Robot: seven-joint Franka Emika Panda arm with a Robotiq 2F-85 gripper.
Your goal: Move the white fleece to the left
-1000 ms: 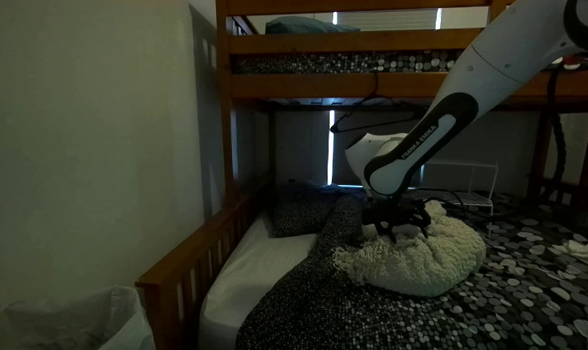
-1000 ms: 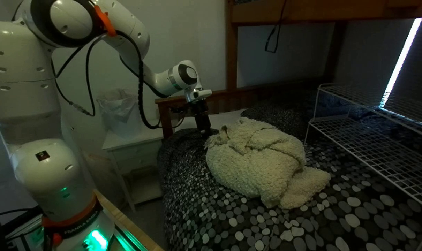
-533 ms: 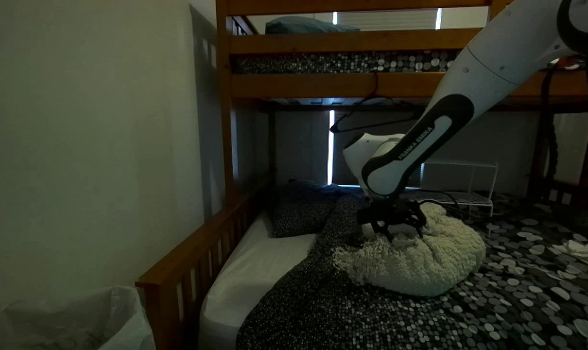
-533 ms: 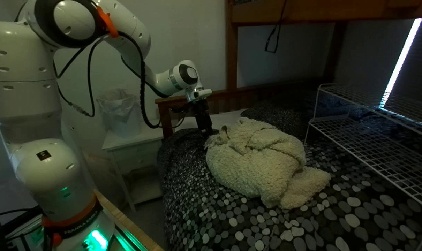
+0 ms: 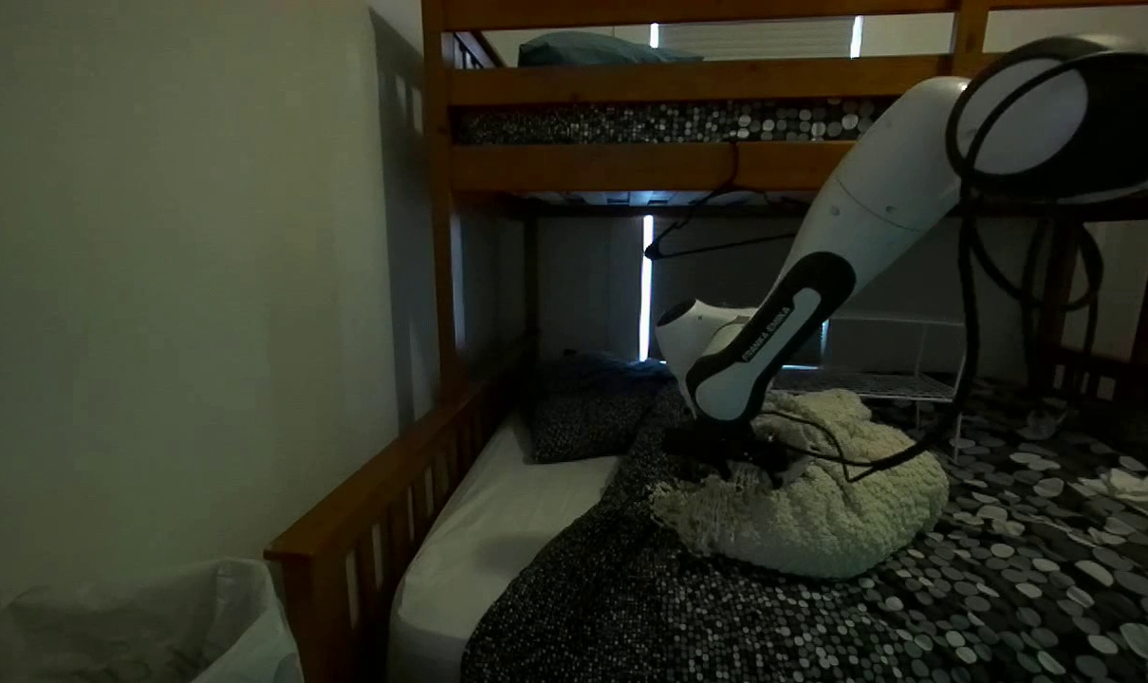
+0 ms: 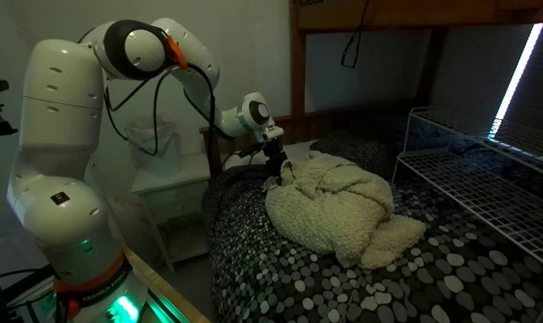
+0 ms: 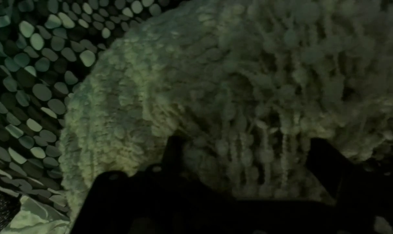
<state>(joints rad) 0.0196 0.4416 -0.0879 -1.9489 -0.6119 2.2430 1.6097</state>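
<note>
The white fleece [image 5: 849,517] lies bunched on the dotted bedding; it also shows in an exterior view [image 6: 330,211]. Fringed, knobbly fabric of the fleece [image 7: 125,110] fills most of the wrist view. My gripper [image 5: 752,477] points down at the fleece's fringed end. In an exterior view the gripper [image 6: 277,176] is at the fleece's near-wall edge, its tips partly hidden there. In the wrist view the gripper [image 7: 247,148] is open, with its dark fingers [image 7: 324,161] wide apart and fleece strands between them. Whether the tips press into the fleece is hard to tell.
A white wire rack [image 6: 473,193] stands on the bed beside the fleece. A wooden bed rail [image 5: 375,484] and a dark pillow [image 5: 593,417] are on the far side. A black hanger [image 5: 716,249] hangs from the upper bunk. A lined bin [image 6: 157,141] stands on a nightstand [image 6: 172,179].
The arm has come lower. The gripper has moved down, to the left in one exterior view and to the right in the other, onto the fleece's fringed end. The fleece's main bulk has not moved.
</note>
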